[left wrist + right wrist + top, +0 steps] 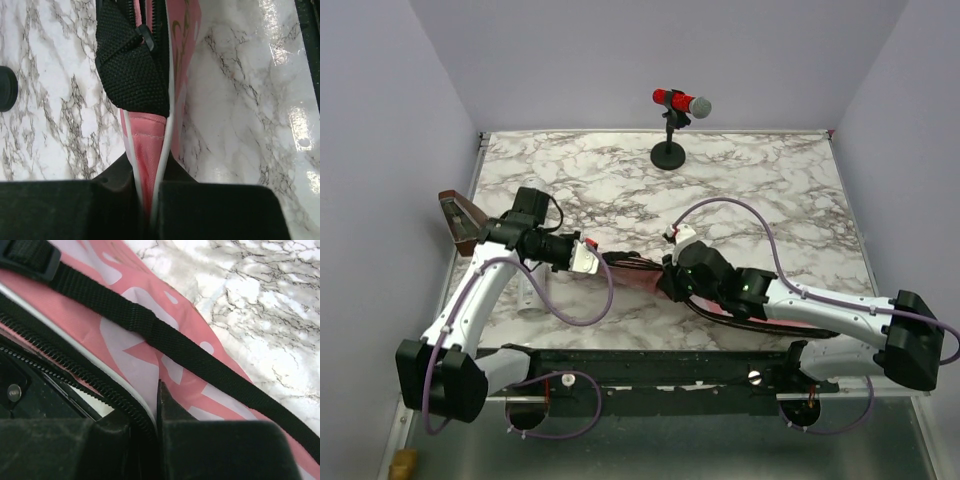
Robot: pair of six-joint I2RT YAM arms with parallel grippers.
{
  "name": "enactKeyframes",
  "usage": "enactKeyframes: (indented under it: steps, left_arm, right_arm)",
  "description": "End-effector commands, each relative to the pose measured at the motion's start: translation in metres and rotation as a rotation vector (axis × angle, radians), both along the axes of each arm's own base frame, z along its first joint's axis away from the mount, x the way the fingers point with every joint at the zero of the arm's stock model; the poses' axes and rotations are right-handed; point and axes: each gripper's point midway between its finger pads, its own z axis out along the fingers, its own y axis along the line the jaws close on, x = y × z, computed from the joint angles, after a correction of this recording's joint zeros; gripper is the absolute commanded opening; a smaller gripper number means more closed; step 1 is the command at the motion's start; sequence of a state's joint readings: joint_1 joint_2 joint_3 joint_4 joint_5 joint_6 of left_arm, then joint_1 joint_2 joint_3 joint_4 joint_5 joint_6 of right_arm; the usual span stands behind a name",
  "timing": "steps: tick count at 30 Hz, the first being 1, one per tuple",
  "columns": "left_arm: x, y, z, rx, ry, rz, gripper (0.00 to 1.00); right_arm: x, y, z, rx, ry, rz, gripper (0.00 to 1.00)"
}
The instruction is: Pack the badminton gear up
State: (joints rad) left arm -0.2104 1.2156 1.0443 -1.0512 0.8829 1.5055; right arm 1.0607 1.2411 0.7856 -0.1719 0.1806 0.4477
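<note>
From above, your pink bag (pixel 632 268) lies stretched on the counter (pixel 760 190); the left wrist shows your left claw (pixel 150 197) clenched on its end, seemingly anchoring it, the right wrist your right claw (pixel 150 427) pinching it beside the zip (pixel 75 367)

My overhead view is evenly and softly lit; the marble table (pixel 770 190) looks bright without harsh glare, and my arms throw only faint, soft-edged shadows on it. The microphone (pixel 680 101) at the back is sharp. From my left wrist, white glare streaks the table along the right side; the pink bag (pixel 150 145) is crisp mid-frame but blurs near my dark left fingers (pixel 60 210). From my right wrist, the black strap (pixel 165 340) is sharp, while my right fingers (pixel 225 450) are a shadowed, unfocused mass
</note>
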Motion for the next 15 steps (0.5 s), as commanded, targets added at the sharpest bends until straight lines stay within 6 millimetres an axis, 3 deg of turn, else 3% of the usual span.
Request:
enactKeyframes:
  steps: [1,4,9,15]
  left_arm:
    - [0.002,0.005,-0.008,0.012,-0.068,0.036,0.0]
    - [0.003,0.005,-0.008,0.015,-0.06,0.048,0.0]
    - [0.004,0.004,-0.007,0.006,-0.089,0.051,0.0]
    - [0.011,0.005,-0.012,0.026,-0.148,0.072,0.0]
  right_arm:
    - [-0.004,0.023,0.026,0.11,0.021,0.034,0.19]
    - [-0.003,0.029,0.041,0.145,0.01,0.04,0.28]
    - [0.0,0.044,0.083,0.245,-0.033,0.068,0.39]
    - [-0.003,0.061,0.107,0.334,-0.033,0.116,0.41]
